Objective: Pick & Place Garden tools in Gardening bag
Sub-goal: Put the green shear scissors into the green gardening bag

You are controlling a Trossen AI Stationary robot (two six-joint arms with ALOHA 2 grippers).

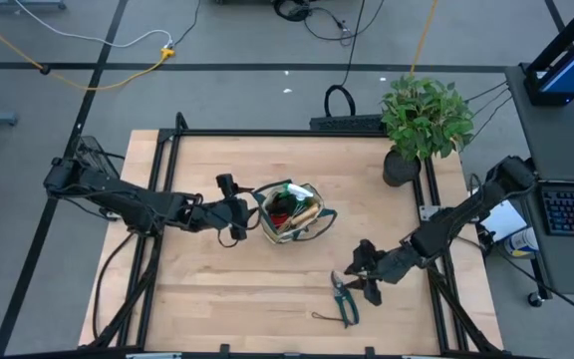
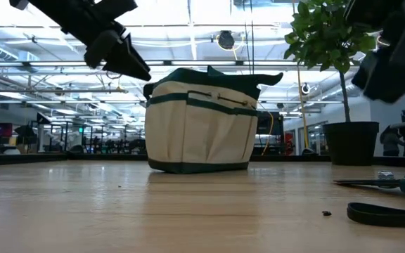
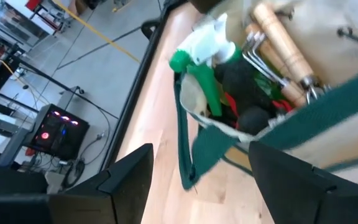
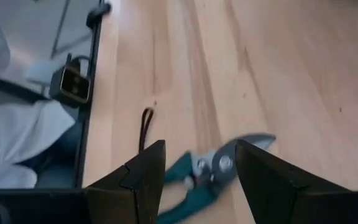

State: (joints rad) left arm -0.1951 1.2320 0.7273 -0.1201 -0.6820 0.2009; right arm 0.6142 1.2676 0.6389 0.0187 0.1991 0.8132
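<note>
The right gripper [image 1: 364,271] hangs with its fingers partly open just above the pruning shears [image 1: 344,297], which lie flat on the table [image 1: 217,299] near its front edge, well apart from the gardening bag [image 1: 289,211]. If the fingers close on the slim blades instead of the handles, I reckon the shears twist or slip out. The left gripper [image 1: 239,215] waits partly open and empty beside the bag's rim, where a swing could tip the bag.

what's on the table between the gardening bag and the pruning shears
Nothing: in the high view, only bare wooden tabletop lies between the gardening bag and the pruning shears.
</note>
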